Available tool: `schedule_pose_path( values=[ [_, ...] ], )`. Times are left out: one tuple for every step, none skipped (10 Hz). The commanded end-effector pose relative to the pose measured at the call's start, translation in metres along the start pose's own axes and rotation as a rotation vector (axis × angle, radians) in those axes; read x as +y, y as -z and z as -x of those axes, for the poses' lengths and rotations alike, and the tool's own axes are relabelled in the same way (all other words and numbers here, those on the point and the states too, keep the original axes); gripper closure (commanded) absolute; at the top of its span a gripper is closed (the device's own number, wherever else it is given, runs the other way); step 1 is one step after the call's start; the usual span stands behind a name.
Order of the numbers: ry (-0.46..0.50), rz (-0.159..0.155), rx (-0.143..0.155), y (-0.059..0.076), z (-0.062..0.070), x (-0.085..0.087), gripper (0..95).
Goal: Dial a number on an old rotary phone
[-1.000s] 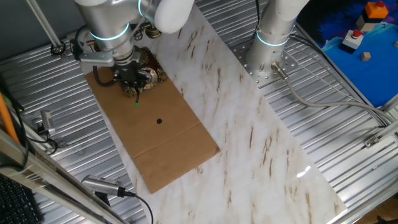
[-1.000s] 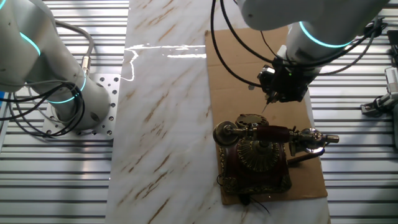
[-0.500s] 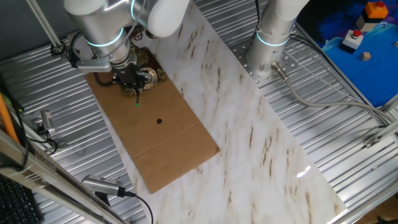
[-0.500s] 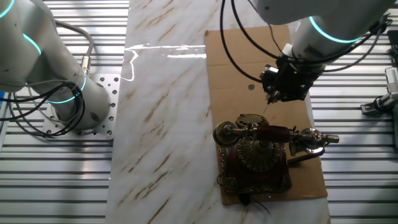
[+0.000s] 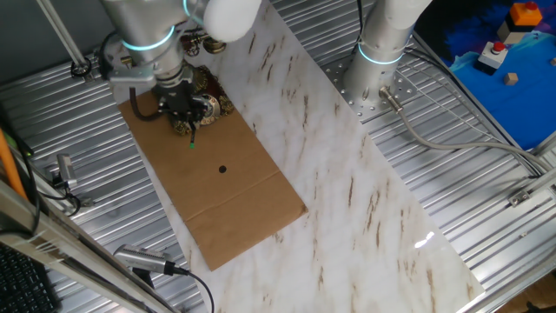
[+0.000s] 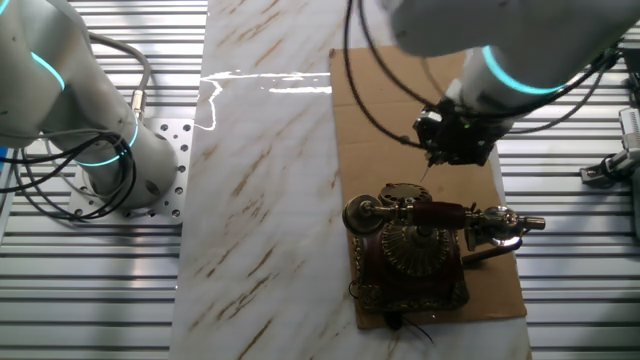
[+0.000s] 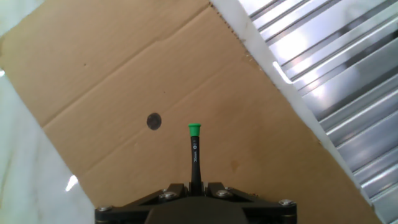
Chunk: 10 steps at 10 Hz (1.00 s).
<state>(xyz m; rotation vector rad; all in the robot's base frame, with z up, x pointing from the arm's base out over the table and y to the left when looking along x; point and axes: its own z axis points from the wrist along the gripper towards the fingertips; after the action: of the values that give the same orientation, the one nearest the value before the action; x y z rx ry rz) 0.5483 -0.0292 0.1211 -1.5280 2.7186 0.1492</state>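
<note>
The old rotary phone (image 6: 415,250) stands on a sheet of cardboard (image 6: 380,100). It is dark red-brown with gold trim, and its handset (image 6: 440,213) lies across the top. My gripper (image 6: 442,155) hangs just beyond the phone's dial end (image 6: 402,190), shut on a thin black stick (image 7: 195,155). The stick's green tip (image 7: 194,129) points down over bare cardboard (image 7: 261,124). In one fixed view the gripper (image 5: 187,122) hides most of the phone (image 5: 217,104), and the green tip (image 5: 190,144) shows below it. The phone is out of the hand view.
A small dark spot (image 7: 153,121) marks the cardboard left of the stick's tip. The cardboard lies on a marble strip (image 5: 347,174) over ribbed metal table (image 5: 452,191). A second arm's base (image 6: 130,160) stands beside the marble. Blue mat (image 5: 512,61) at far right.
The arm's upper links have swung slightly back and forth. The gripper and the stick stay at almost the same spot beside the phone.
</note>
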Motion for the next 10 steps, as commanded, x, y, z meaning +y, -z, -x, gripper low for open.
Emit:
schedule_pose_path(
  values=[
    [0.039, -0.029, 0.000, -0.005, -0.011, 0.003, 95.0],
    [0.042, -0.030, 0.000, -0.006, -0.013, 0.003, 95.0],
    [0.053, -0.034, 0.004, -0.005, -0.021, 0.006, 95.0],
    [0.057, -0.034, 0.012, -0.003, -0.024, 0.006, 95.0],
    [0.062, -0.036, 0.017, -0.002, -0.026, 0.006, 95.0],
    [0.065, -0.037, 0.020, -0.001, -0.028, 0.006, 95.0],
    [0.069, -0.040, 0.021, -0.001, -0.030, 0.006, 95.0],
    [0.070, -0.042, 0.020, -0.001, -0.032, 0.007, 95.0],
    [0.071, -0.044, 0.019, -0.001, -0.033, 0.007, 95.0],
    [0.070, -0.047, 0.016, -0.002, -0.035, 0.007, 95.0]
  ],
)
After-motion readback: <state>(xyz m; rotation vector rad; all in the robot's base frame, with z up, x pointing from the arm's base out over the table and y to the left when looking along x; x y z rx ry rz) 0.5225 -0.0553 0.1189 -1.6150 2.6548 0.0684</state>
